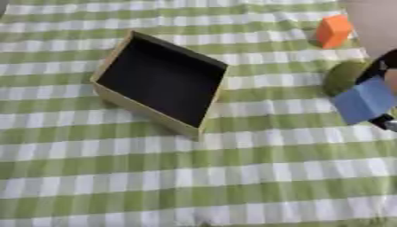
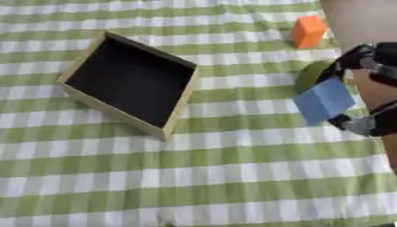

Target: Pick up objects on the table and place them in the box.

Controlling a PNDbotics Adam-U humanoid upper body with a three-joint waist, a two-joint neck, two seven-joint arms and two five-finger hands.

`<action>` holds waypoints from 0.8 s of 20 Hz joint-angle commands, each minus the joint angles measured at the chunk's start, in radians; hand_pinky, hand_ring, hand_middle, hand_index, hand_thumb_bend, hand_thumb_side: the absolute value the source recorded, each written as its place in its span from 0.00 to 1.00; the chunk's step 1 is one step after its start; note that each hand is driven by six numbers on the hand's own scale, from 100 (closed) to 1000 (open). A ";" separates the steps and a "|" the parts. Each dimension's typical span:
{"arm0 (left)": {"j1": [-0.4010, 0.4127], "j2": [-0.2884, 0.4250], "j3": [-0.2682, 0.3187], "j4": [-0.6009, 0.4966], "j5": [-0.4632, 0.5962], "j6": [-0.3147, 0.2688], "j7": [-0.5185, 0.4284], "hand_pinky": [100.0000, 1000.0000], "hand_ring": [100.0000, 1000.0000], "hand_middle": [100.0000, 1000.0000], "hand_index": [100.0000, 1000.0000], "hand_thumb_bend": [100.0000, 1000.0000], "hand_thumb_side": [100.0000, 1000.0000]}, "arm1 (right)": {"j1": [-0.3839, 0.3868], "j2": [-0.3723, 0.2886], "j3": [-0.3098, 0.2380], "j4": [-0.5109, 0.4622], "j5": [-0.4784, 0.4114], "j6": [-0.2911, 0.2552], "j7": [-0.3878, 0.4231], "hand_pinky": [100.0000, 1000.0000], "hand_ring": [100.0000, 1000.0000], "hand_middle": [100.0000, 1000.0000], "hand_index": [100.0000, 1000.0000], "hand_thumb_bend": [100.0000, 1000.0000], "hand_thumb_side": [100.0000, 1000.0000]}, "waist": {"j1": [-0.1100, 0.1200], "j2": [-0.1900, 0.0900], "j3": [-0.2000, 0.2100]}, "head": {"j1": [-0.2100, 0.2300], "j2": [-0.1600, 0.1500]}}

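1 desk [image 1: 194, 186], covered edge to edge by a green-and-white checked cloth with soft wrinkles. 1 box [image 1: 161, 81], rectangular and open-topped, with thin tan cardboard-like walls and a dark, matte interior; it sits askew in the upper left of the frame and nothing shows inside it.

1 hand visible: the right hand [image 2: 363, 91], black, entering from the right edge at mid-height. Its fingers curl round 1 blue block [image 2: 323, 101], dark fingers showing above and below the block; whether the block is off the cloth or resting on it cannot be told. The block is flat-faced, smooth, and tilted with a corner down.

1 green object [image 2: 311, 74], rounded and olive-toned, lies on the cloth touching or just behind the blue block's upper edge; its exact form is blurred.

1 orange block [image 2: 308, 31], boxy with smooth faces, stands in the upper right of the frame, well apart from the box.
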 commanded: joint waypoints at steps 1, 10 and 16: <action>-0.011 0.025 0.000 -0.015 0.006 0.000 -0.006 0.80 0.79 0.82 0.84 0.10 0.81 | -0.071 -0.034 0.024 -0.017 -0.035 0.008 0.027 0.84 0.74 0.45 0.61 0.09 0.00 | -0.015 -0.020 0.005 | -0.011 0.010; -0.025 0.029 -0.011 -0.015 0.016 0.003 -0.020 0.79 0.79 0.82 0.84 0.11 0.81 | -0.338 0.042 0.149 0.013 -0.054 0.100 0.160 0.83 0.73 0.45 0.61 0.12 0.00 | -0.029 -0.027 0.023 | -0.034 0.020; -0.031 0.029 -0.016 -0.015 0.021 0.006 -0.026 0.79 0.79 0.82 0.84 0.11 0.81 | -0.505 0.143 0.230 0.109 -0.019 0.099 0.224 0.84 0.73 0.45 0.60 0.13 0.00 | -0.036 -0.034 0.031 | -0.053 0.026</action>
